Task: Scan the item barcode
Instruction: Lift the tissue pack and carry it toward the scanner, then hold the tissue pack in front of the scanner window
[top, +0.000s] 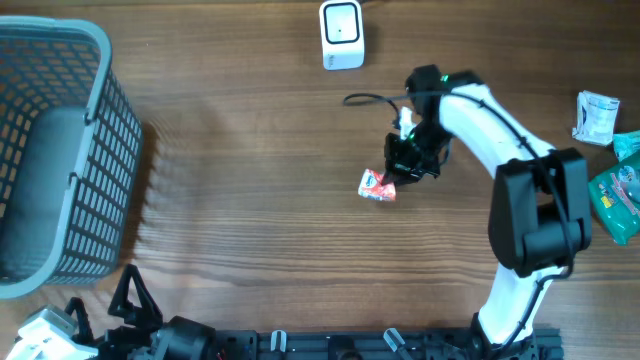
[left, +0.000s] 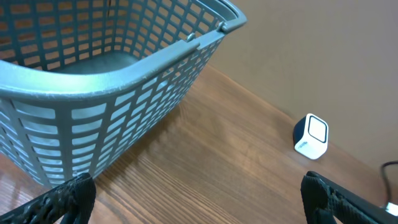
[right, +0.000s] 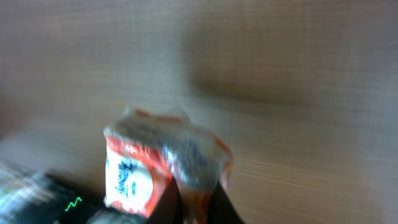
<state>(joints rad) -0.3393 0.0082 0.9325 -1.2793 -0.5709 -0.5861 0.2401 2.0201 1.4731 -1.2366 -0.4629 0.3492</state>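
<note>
Well, from overhead the packet (top: 378, 186) sits mid-table, red and white, with the right gripper (top: 400, 170) down on its edge nearest the arm. The scanner (top: 342, 34) stands at the far edge of the table (top: 260, 200), beyond the packet and a little toward the basket side. That is the direction the packet has to travel, I'd say. The right arm is by far the nearer; the left gripper (top: 135, 300) is parked at the near edge by the basket (top: 95, 130), well apart from everything. A dark cable (top: 370, 98) loops out beside the right arm, roughly between packet and scanner, and might get brushed. More packets (top: 612, 160) lie at the right edge, out of the way.

The left wrist view shows its two fingers (left: 62, 199) spread wide with nothing between them, the basket close ahead and the scanner (left: 311, 135) small beyond it.

The right wrist view is blurred, but the packet (right: 165, 168) fills the lower middle, its bottom edge pinched between the dark fingertips (right: 168, 202), which are clenched on it. It stands up from the fingers, long side pointing away. I cannot make out a barcode, so which face must turn toward the scanner is unclear.
</note>
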